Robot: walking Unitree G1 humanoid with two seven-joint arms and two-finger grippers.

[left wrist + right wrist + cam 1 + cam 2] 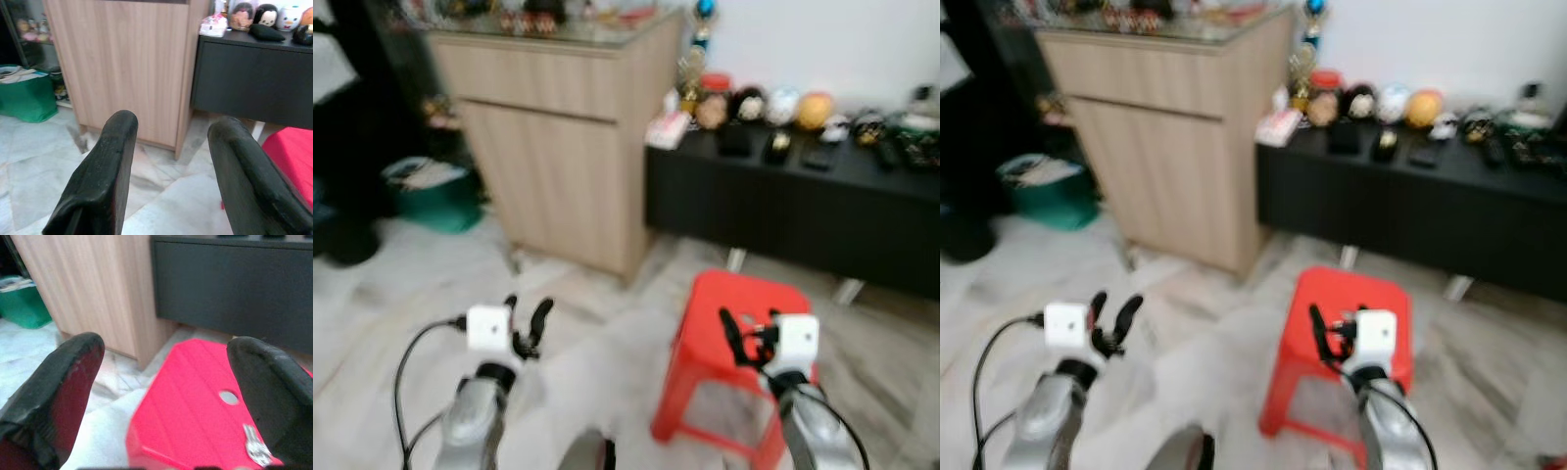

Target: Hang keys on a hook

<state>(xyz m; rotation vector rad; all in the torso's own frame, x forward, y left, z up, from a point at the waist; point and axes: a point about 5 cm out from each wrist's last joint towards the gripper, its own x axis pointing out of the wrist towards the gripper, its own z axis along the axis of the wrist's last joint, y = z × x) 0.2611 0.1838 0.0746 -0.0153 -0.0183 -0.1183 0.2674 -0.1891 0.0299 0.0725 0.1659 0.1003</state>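
A silvery bunch of keys [255,446] lies on top of a red plastic stool [734,323], near the hole in its seat. My right gripper [750,338] hovers just above the stool's near side. Its fingers are open and hold nothing, and the keys lie by the tip of one finger [266,382]. To the left of the stool my left gripper [527,321] hangs over the floor, also open and empty [173,128]. The eye views are blurred.
A tall light-wood cabinet [558,147] stands ahead on the left. Right of it, a low black sideboard [783,211] carries several figurines and small items. A green bin [435,196] sits at the far left. The pale marble floor [597,323] lies between me and the cabinet.
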